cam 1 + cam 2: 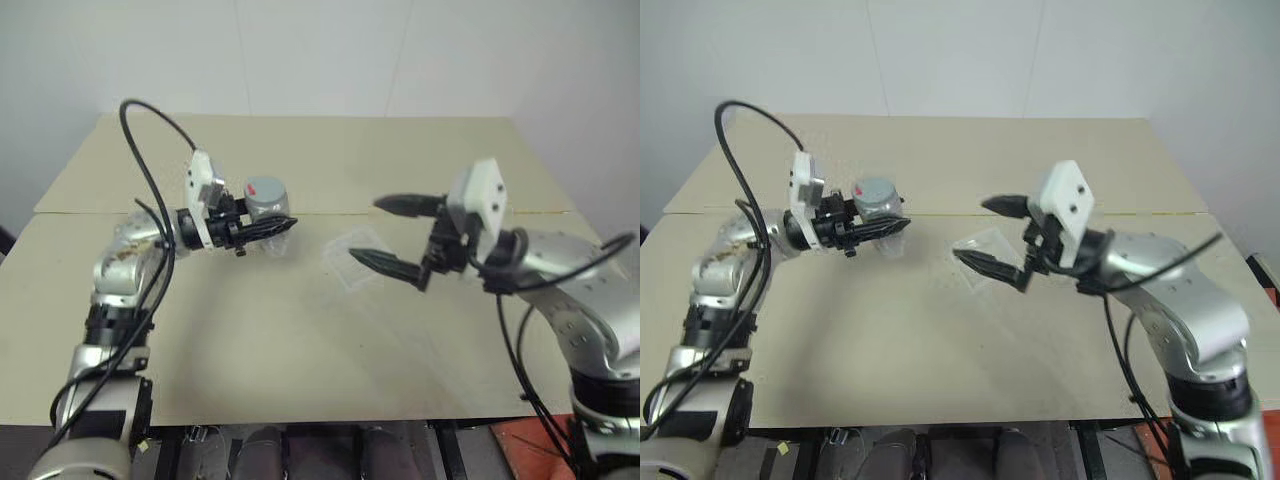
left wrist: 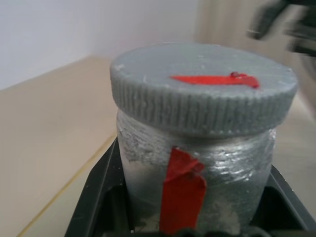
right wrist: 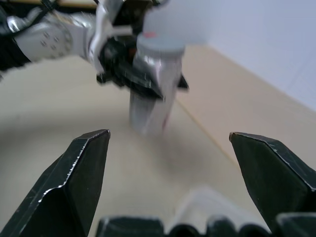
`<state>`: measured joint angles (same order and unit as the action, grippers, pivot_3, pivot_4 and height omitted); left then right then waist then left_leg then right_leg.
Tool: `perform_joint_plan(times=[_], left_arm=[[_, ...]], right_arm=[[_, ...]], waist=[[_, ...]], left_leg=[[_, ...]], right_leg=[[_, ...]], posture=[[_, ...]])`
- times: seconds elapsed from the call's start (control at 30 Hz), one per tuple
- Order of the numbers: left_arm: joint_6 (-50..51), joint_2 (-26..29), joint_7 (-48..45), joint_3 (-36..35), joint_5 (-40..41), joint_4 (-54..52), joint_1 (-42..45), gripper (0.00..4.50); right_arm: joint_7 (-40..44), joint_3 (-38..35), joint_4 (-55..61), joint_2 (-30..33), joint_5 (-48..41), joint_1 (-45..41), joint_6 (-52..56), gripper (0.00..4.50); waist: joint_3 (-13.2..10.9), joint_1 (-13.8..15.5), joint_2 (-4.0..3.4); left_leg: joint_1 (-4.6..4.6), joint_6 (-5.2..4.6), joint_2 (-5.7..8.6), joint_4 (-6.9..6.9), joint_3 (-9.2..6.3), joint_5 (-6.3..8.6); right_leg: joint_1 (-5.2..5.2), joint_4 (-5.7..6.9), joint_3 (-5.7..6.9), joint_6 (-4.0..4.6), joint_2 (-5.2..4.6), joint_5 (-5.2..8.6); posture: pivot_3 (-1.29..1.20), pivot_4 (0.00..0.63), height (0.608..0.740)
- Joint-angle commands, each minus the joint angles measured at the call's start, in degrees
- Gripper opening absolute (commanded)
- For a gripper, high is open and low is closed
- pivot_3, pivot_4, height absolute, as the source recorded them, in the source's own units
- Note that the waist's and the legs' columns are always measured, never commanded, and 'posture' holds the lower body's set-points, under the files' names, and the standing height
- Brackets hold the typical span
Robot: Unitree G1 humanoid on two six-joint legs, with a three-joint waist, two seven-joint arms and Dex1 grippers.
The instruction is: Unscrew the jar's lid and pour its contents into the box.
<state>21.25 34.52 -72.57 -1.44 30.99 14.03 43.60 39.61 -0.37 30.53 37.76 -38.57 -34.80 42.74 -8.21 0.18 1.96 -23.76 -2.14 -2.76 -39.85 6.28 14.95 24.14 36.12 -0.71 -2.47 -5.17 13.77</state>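
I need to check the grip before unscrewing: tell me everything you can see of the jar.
The jar is a small silver-grey cylinder with a rough, foil-like wall and red tape running down its side. Its ridged grey lid, marked with a red strip, is on. It stands upright, lifted off the table, clamped around the middle of its body by the left hand. The open right hand is apart from it.

Broad, flat beige tabletop [image 1: 300, 350], matte, made of two boards meeting along a thin straight yellowish seam [image 1: 340, 212] that runs across its width. Behind the far edge rises a plain pale white wall [image 1: 330, 50]. Below the near edge lies a patch of reddish floor [image 1: 530, 445].
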Motion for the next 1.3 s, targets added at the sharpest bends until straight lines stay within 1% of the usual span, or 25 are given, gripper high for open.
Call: perform_joint_plan(times=[0.03,0.13,0.23,0.3,0.47,0.5,0.7,1.3], left_arm=[[-2.2,0.4,-10.0,1.5,0.7,2.8,3.4,1.96],[-4.8,-2.0,-11.2,3.3,-1.9,6.1,5.3,1.96],[-8.5,-3.9,-12.8,4.3,-3.8,8.7,6.2,1.96],[-9.8,-5.1,-12.9,4.6,-4.7,10.1,6.7,1.96],[-12.1,-7.1,-13.2,4.3,-5.7,12.3,7.8,1.96],[-12.0,-7.2,-13.2,4.2,-5.7,12.4,7.9,1.96],[-12.4,-7.8,-13.6,3.4,-5.5,12.1,7.7,1.96],[-12.4,-7.9,-14.3,3.4,-5.7,11.0,6.6,1.96]], right_arm=[[-3.8,2.7,-2.5,-3.6,0.7,-6.5,2.9,4.50],[-5.8,4.2,-4.4,-7.5,0.2,-11.4,5.4,4.50],[-6.1,4.6,-5.0,-9.7,-0.7,-13.7,7.2,4.50],[-6.2,4.7,-5.0,-10.4,-1.4,-14.7,8.5,4.50],[-5.2,7.0,-5.5,-10.6,-0.4,-15.6,9.3,4.50],[-5.1,7.2,-5.7,-10.8,-0.2,-15.6,9.2,4.50],[-6.1,9.2,-9.3,-13.1,3.4,-15.2,7.5,4.50],[-5.9,8.3,-10.7,-16.3,6.3,-15.0,6.6,4.50]], waist=[[0.0,-0.1,-0.01],[0.0,0.0,-0.01],[0.0,0.1,-0.01],[0.0,0.1,-0.01],[0.0,0.1,-0.01],[0.0,0.0,-0.01],[0.0,-0.5,-0.01],[0.0,-0.7,-0.02]], left_leg=[[-0.01,0.01,0.00,0.02,0.01,-0.01],[-0.08,0.13,0.01,0.03,0.02,-0.08],[-0.31,0.27,0.01,-0.03,0.02,-0.16],[-0.47,0.28,0.00,-0.10,-0.02,-0.17],[-0.48,0.20,0.00,-0.11,-0.05,-0.12],[-0.47,0.04,0.00,-0.11,-0.05,-0.03],[-0.47,0.04,-0.01,-0.11,-0.08,-0.03],[-0.47,0.06,-0.02,-0.11,-0.13,-0.04]], right_leg=[[0.00,0.03,0.00,0.00,-0.01,0.00],[0.00,0.12,0.00,0.00,-0.01,0.00],[0.12,0.09,0.05,-0.01,-0.03,-0.01],[0.22,0.09,0.13,-0.02,-0.03,-0.01],[0.20,0.11,0.15,-0.02,-0.03,-0.01],[0.20,0.12,0.15,-0.02,-0.03,-0.01],[0.21,0.16,0.15,-0.02,-0.02,-0.01],[0.22,0.17,0.17,-0.02,-0.02,-0.02]], posture=[[0.00,0.150,0.740],[0.00,0.150,0.740],[0.00,0.150,0.740],[0.00,0.150,0.740],[0.00,0.150,0.740],[0.00,0.150,0.740],[0.00,0.150,0.740],[0.00,0.150,0.740]])
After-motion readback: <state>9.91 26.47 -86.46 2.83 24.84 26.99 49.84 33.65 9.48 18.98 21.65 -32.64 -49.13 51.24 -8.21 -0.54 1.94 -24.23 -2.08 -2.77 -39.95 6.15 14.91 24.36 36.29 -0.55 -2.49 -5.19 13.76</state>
